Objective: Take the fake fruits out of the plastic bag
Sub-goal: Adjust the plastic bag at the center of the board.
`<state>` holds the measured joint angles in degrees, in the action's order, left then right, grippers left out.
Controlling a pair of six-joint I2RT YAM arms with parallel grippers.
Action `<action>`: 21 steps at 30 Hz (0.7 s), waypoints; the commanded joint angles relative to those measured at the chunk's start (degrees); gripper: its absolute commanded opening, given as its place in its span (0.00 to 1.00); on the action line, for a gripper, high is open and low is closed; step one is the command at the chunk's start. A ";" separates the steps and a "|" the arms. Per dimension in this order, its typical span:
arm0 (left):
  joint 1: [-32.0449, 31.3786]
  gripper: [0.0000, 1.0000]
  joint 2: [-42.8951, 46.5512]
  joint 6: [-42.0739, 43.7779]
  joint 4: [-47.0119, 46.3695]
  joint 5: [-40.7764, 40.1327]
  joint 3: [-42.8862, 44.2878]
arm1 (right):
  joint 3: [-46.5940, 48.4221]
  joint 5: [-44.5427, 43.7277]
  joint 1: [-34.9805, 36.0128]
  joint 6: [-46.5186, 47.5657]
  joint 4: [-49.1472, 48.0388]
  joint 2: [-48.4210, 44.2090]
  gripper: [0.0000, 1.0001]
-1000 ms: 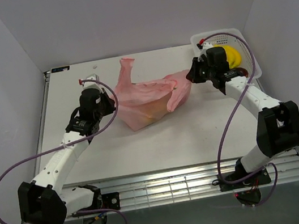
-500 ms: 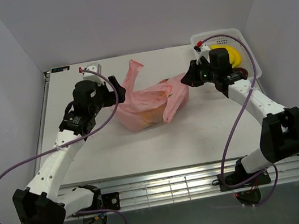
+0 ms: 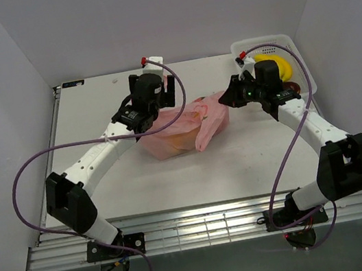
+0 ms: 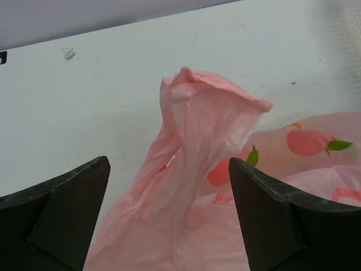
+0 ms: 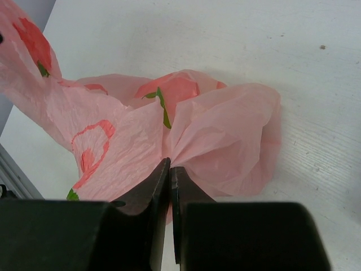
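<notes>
Plastic bag (image 3: 183,129) lying mid-desk (image 3: 241,160), long axis running left-right, twisted handle (image 4: 203,113) pointing up. Left jaws standing spread, handle rising between them, seemingly untouched. Right jaws pressing together, pinching the bag's right end.

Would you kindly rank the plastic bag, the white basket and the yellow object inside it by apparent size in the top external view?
1. plastic bag: largest.
2. white basket: slightly smaller, though the right arm covers part of it.
3. yellow object: clearly smallest.
</notes>
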<state>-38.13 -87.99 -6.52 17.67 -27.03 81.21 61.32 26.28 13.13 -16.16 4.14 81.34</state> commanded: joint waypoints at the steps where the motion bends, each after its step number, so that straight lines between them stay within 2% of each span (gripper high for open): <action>1: -0.02 0.98 -2.09 3.53 -1.94 -4.01 3.78 | -0.23 1.67 -0.21 0.34 -0.37 -2.06 0.10; 4: -0.02 0.98 -4.03 3.80 -3.87 -1.11 4.22 | -0.15 1.49 -0.21 0.52 0.16 -2.06 0.10; 7: -0.01 0.97 -5.26 3.01 -5.72 -1.62 4.57 | 0.38 2.10 -0.21 1.13 0.86 -1.63 0.12; 8: -0.02 0.58 -5.44 2.57 -5.72 -3.11 5.01 | 0.55 2.19 -0.21 1.48 1.91 -1.54 0.13; 9: -0.02 0.34 -5.70 2.22 -5.72 -4.51 5.36 | 0.82 2.11 -0.21 2.53 2.71 -1.45 0.18; 10: -0.02 0.00 -5.71 1.52 -5.72 -6.79 5.88 | 1.52 2.02 -0.21 3.32 4.89 -1.45 0.23; 11: 0.07 0.00 -5.53 1.43 -5.63 -7.33 5.89 | 1.78 2.19 -0.21 4.29 5.95 -1.62 0.32; 12: -0.01 0.00 -5.27 1.69 -5.72 -7.17 5.63 | 2.05 2.19 -0.21 5.17 7.01 -2.06 0.49; 14: -0.02 0.00 -4.13 0.99 -5.81 -6.20 4.32 | 1.53 1.15 -0.12 7.72 8.94 -5.04 0.63; 15: -0.02 0.00 -3.60 0.73 -5.81 -5.59 3.79 | 1.35 0.53 0.23 9.03 9.74 -6.36 0.83; 18: -0.02 0.00 -1.76 -0.50 -6.07 -3.04 1.59 | 1.70 -5.09 3.55 15.53 14.47 -12.68 0.96; 19: 0.07 0.00 -1.40 -0.85 -6.16 -2.68 1.24 | 1.52 -7.28 5.66 18.33 15.36 -16.27 0.90; 20: -0.01 0.00 -1.05 -1.12 -6.07 -2.51 0.62 | 1.17 -14.00 11.34 22.45 16.15 -17.95 0.90; 21: -0.02 0.00 -0.44 -1.38 -6.07 -1.90 0.44 | 0.91 -16.94 14.53 24.84 17.03 -19.28 0.90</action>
<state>-38.09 -93.19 -6.24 12.84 -30.61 82.65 61.28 19.05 18.61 -2.39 17.56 68.16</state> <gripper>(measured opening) 0.020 0.905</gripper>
